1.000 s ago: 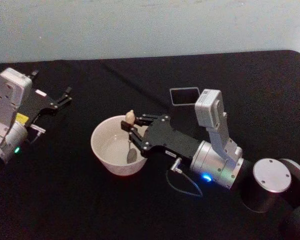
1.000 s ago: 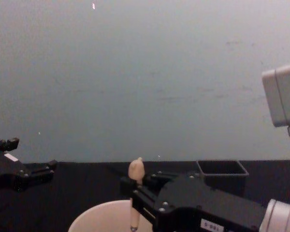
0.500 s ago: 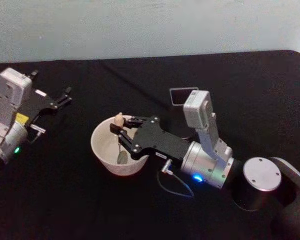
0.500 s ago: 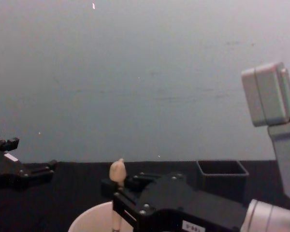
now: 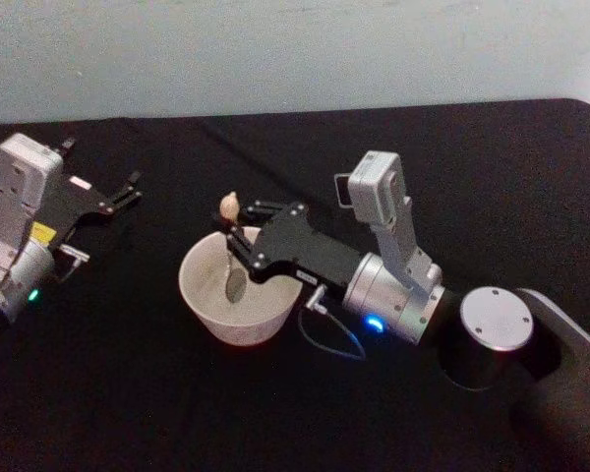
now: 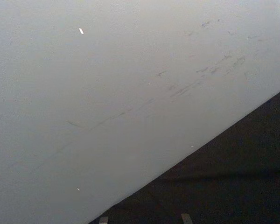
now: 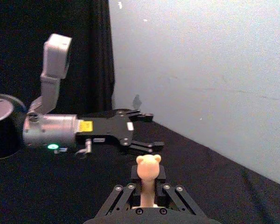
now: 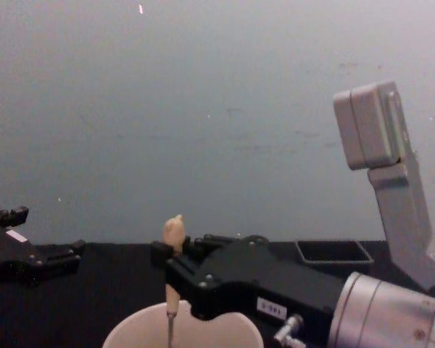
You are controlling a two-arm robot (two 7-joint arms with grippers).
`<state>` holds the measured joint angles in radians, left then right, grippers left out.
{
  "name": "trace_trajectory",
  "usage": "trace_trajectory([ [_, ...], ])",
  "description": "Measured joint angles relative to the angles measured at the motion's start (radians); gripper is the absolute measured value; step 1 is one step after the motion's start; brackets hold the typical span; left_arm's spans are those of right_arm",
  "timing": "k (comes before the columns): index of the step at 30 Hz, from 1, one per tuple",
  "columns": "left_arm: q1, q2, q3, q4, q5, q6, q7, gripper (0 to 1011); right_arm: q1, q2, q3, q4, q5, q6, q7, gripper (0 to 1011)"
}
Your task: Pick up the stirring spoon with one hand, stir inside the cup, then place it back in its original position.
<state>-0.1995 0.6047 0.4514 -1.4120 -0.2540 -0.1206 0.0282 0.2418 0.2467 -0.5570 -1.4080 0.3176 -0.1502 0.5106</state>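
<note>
The right gripper (image 5: 238, 246) reaches over the cup (image 5: 208, 313) from about 4 o'clock, its fingers closed tight on the spoon (image 5: 229, 206), clamping the cream handle just below the little bear-shaped knob. From the right wrist view the knob (image 7: 148, 169) pokes up between the two fingers. The spoon stands nearly upright. Its thin shaft drops straight below the grip and its metal bowl hangs inside the cup, close to the middle. I can't tell whether it touches the bottom.

In the chest view the knob (image 8: 173, 230) rises above the gripper (image 8: 172, 270), and the shaft runs down past the cup's rim (image 8: 130, 335).

The cup sits mid-table on the black cloth (image 5: 128, 393). The dark holder (image 5: 342, 187) stands at about 1 o'clock from the cup, well apart from it and partly hidden behind the right wrist camera block. Across the table its square mouth (image 8: 333, 254) shows just past the arm.

The left gripper (image 5: 100, 169) rests at about 10 o'clock from the cup, well apart from it, with its fingers spread and nothing between them.
</note>
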Motion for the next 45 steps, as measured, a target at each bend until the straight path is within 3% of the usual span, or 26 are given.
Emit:
trace_trajectory([
  [28,0.000,0.000,0.000,0.000,0.000,0.000,0.000,1001,-0.004,0.003,0.036,0.012,-0.011,0.001,-0.019,173],
  [45,0.000,0.000,0.000,0.000,0.000,0.000,0.000,1001,-0.063,0.055,0.037,-0.063,0.005,0.014,0.006,173],
])
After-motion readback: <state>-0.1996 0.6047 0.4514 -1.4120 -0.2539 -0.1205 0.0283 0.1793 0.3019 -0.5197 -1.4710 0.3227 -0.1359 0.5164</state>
